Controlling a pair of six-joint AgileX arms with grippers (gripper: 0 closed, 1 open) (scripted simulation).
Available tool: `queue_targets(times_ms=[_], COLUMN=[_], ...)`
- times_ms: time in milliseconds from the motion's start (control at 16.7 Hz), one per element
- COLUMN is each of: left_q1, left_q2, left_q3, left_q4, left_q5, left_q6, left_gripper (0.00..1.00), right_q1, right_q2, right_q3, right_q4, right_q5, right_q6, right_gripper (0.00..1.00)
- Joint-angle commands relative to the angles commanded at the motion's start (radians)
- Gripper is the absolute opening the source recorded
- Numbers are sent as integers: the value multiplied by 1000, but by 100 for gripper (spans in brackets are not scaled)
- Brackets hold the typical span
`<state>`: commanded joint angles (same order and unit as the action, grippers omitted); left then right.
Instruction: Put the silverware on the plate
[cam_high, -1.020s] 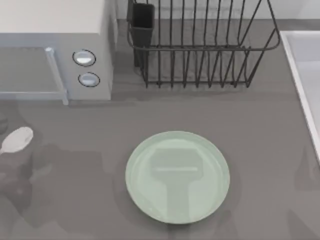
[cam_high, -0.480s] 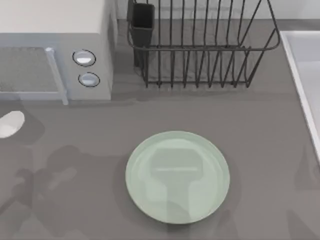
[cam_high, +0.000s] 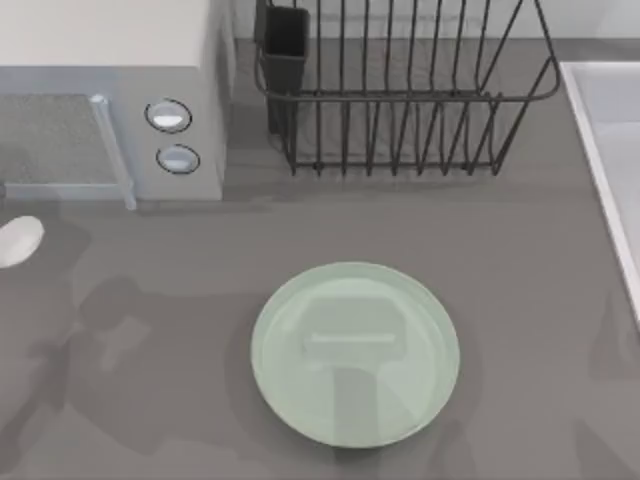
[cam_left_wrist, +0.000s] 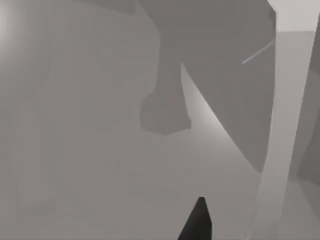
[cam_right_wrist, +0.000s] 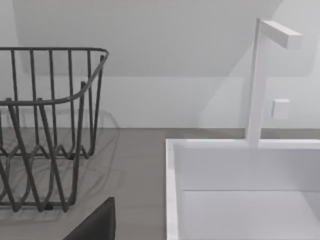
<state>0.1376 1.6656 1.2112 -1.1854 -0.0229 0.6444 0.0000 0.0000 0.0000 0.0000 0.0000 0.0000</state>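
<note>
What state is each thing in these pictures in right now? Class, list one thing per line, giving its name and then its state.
spoon: at the table's left edge, off the plate, partly out of the top view.
plate: flat on the table, nothing on it.
dish rack: upright, no dishes in it.
microwave: door shut.
sink: nothing in the basin part seen.

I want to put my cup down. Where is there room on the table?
Best is the bare grey table between the plate and the sink, under the rack. There's also bare table left of the plate. It's crowded at the far left: the spoon lies by the microwave.
</note>
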Motion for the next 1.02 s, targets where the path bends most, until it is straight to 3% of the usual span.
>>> queue_targets(times_ms=[300,660,1020], left_q1=[-112,-328,-585], left_q2=[113,247,395], left_q3=[104,231,346], left_q4=[-91,-173,-172], left_q5=[-47,-74,-52], left_q6=[-497,-1259,-2071], left_gripper=[0,0,0], right_q1=[0,0,0], right_q2=[0,0,0], right_q3=[0,0,0], right_q4=[0,0,0], right_q5=[0,0,0], right_q6=[0,0,0], right_gripper=[100,100,100])
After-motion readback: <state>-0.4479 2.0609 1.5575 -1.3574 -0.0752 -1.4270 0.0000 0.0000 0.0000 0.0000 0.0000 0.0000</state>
